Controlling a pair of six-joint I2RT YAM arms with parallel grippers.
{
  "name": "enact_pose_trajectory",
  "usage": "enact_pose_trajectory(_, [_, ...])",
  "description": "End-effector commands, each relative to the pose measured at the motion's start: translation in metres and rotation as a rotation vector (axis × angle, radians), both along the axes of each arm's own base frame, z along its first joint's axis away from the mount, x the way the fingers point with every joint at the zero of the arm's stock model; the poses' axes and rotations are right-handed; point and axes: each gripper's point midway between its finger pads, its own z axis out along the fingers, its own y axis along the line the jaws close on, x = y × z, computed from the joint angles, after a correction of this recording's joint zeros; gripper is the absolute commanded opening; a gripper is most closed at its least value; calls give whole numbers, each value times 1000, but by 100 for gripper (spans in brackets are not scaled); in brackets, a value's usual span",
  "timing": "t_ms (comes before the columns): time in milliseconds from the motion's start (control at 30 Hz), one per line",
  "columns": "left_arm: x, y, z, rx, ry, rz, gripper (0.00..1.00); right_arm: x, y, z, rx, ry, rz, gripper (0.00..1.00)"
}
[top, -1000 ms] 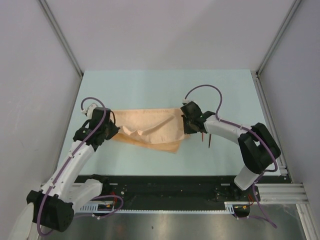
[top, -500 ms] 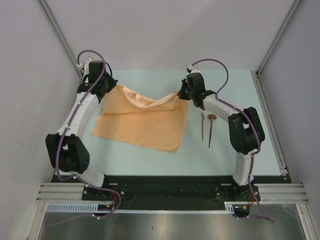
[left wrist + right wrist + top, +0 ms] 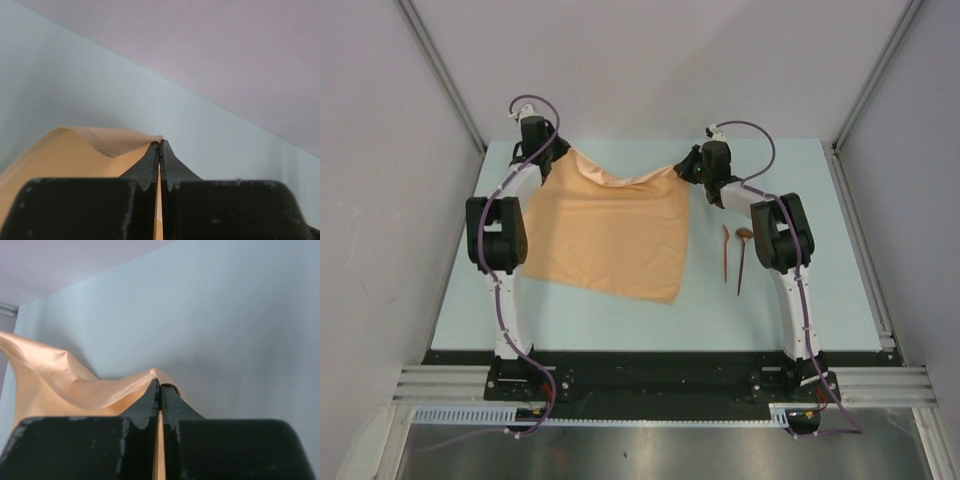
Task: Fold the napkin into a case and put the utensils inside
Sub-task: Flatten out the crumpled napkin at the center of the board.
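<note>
Pale grey walls [image 3: 650, 60], aluminium corner posts [image 3: 440, 72], mint tabletop [image 3: 570, 320], brushed steel plate [image 3: 650, 450] nearest.

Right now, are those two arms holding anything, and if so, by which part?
Yes, both hold the napkin. The left gripper is shut on its far left corner, and the right gripper is shut on its far right corner.

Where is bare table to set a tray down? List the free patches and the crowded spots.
Free: the table right of the utensils; the near strip between the napkin and the black rail; the far strip along the back wall. Crowded: the gap between napkin and utensils, and the left edge by the left arm.
</note>
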Motion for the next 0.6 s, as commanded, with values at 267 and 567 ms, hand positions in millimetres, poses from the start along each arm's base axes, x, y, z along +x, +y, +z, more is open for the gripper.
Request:
enact_pose_trajectory(267, [50,49,101,16,-205,49,83,42,0,63,28,99,-10,74])
enact_pose_trajectory(567, [-101,32,43,-48,292,174,74,-68,-44,27,-257,335,7,87])
